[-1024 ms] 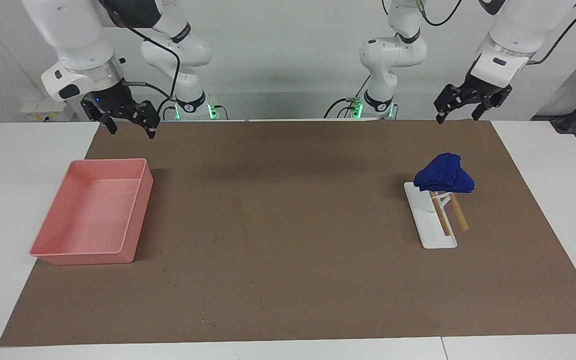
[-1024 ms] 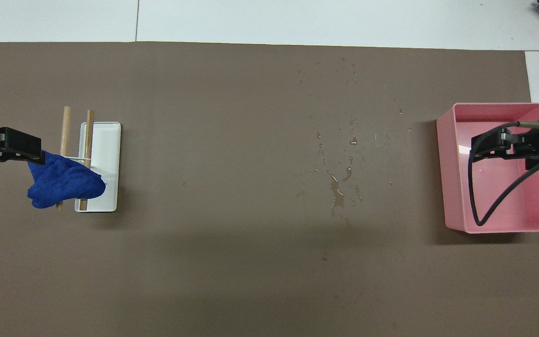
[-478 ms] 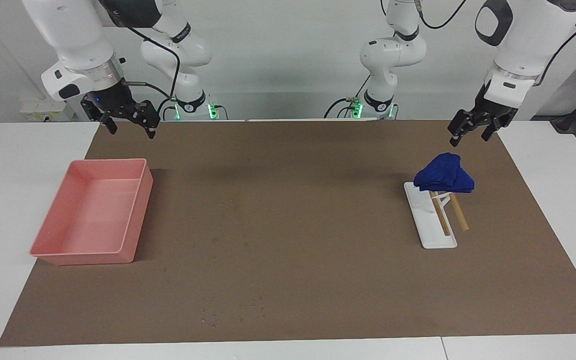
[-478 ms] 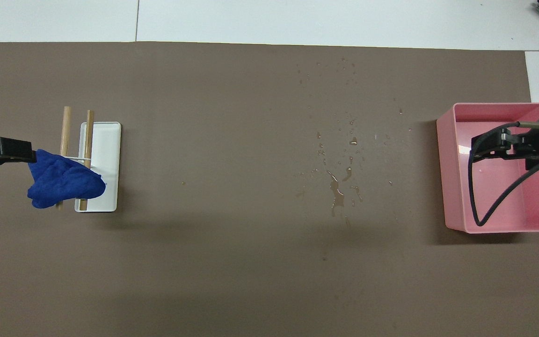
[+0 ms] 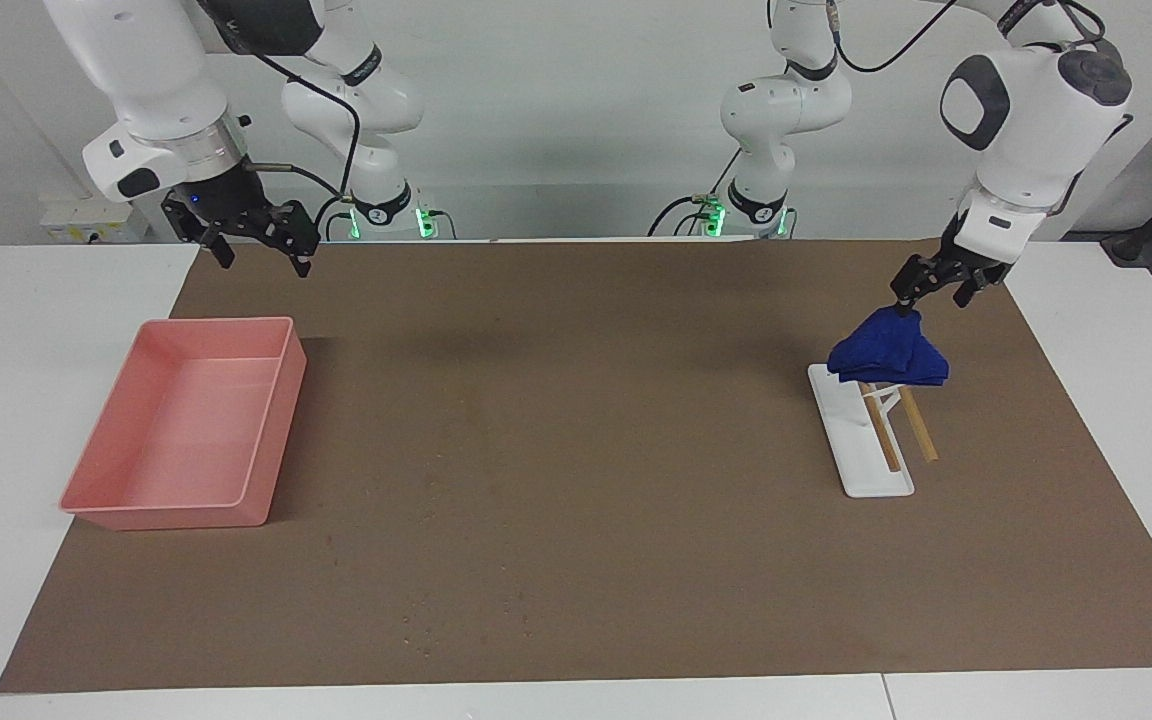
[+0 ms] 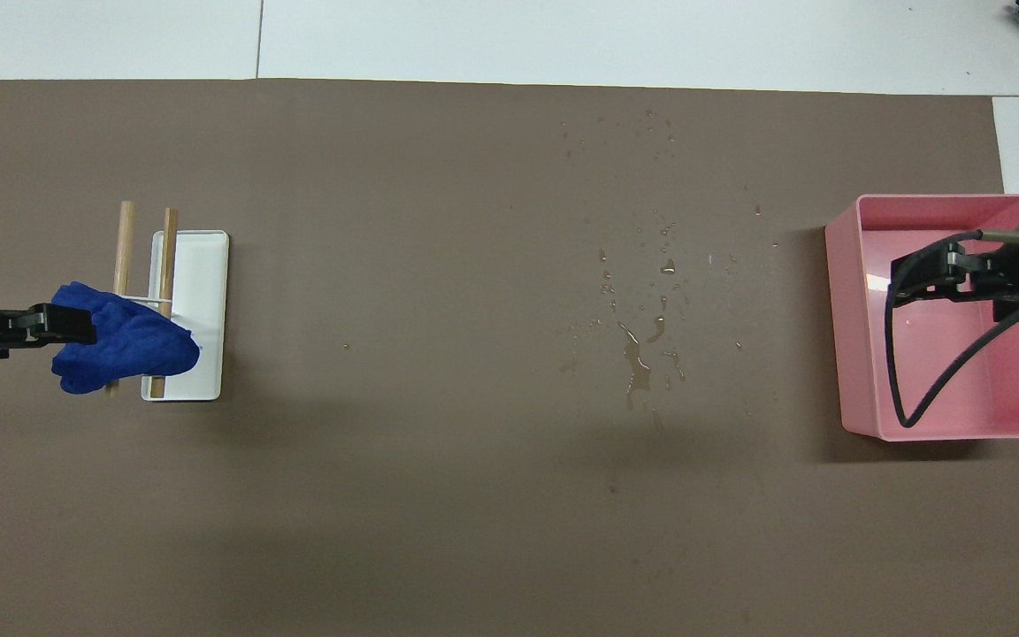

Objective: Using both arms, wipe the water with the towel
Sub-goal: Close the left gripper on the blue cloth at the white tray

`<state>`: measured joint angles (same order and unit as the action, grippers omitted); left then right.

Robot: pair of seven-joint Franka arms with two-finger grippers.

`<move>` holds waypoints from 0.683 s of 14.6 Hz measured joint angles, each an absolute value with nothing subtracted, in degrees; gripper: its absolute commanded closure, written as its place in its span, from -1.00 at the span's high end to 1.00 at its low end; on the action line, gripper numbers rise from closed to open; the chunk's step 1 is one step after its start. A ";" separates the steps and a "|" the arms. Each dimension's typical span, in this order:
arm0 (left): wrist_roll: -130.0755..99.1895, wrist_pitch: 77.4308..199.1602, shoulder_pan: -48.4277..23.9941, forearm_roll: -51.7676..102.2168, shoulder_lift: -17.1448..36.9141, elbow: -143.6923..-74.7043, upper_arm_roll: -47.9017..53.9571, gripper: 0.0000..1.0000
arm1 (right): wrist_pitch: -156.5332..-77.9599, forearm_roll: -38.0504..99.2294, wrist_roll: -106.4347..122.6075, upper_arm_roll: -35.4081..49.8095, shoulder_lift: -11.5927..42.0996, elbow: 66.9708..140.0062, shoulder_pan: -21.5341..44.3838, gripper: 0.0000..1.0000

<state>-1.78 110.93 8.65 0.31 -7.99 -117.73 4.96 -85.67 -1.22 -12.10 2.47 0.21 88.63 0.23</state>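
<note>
The deep-blue towel (image 5: 886,350) lies as a lump over two wooden rods (image 5: 921,432) on a white stand (image 5: 861,462) at the left arm's end of the mat. It also shows in the overhead view (image 6: 125,341). My left gripper (image 5: 930,304) is over the towel's top edge, its fingers apart and still above the cloth; the overhead view shows the left gripper (image 6: 63,323) at the towel's edge. My right gripper (image 5: 266,267) is open and empty, waiting in the air over the pink tray (image 6: 837,336). Water drops (image 6: 638,354) lie on the brown mat between towel and tray.
The pink tray (image 5: 166,518) is empty and stands at the right arm's end. The brown mat (image 5: 576,450) covers most of the white table. Faint drops (image 5: 421,625) lie farther from the robots than the tray.
My left gripper has come down and turned from above the mat's edge to above the towel. The towel and the right arm have not moved.
</note>
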 measured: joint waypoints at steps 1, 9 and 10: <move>-1.77 111.88 8.65 0.30 -7.98 -119.34 4.96 1.00 | -85.67 -1.22 -12.10 2.47 0.21 88.63 0.23 1.00; -1.67 112.75 8.65 -1.28 -8.00 -122.22 4.99 0.35 | -85.67 -1.22 -12.10 2.47 0.20 88.64 0.23 1.00; -1.69 112.79 8.64 -1.28 -8.00 -122.26 5.03 0.12 | -85.67 -1.22 -12.10 2.47 0.20 88.64 0.23 1.00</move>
<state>-1.69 112.79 8.64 -1.28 -8.00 -122.26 5.03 -85.67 -1.22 -12.10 2.47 0.20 88.64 0.23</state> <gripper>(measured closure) 0.066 0.000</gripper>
